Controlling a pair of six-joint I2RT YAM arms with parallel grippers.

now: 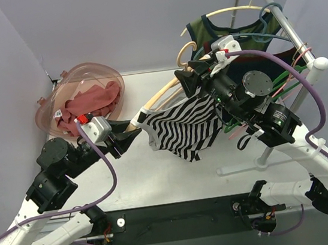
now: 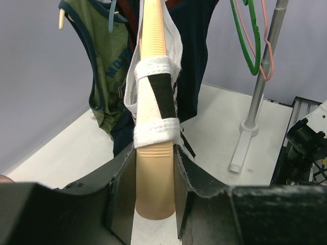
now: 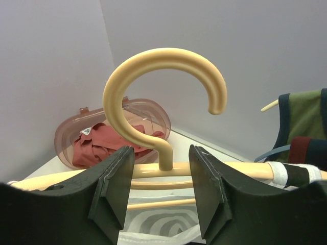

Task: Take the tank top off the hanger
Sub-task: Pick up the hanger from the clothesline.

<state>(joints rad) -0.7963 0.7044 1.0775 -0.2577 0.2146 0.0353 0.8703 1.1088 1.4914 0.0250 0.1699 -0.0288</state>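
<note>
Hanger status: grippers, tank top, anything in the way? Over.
Left gripper clamped on hanger arm tip. Right gripper open, straddling hook neck. Striped tank top not yet off; strap loops arm beside left gripper.

I count free: bare table (image 1: pixel 160 183) below the tank top (image 1: pixel 183 129). Blocking: rack pole (image 1: pixel 289 28) at right; hung garments (image 1: pixel 230 29) behind; pink bin (image 1: pixel 113 84) at left rear.

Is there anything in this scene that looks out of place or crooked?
Yes. The cream hanger is off the rack rail and lies slanted between the arms: the left gripper clamps one end, the right gripper has open jaws astride the hook's neck. The striped tank top sags from it unevenly.
</note>
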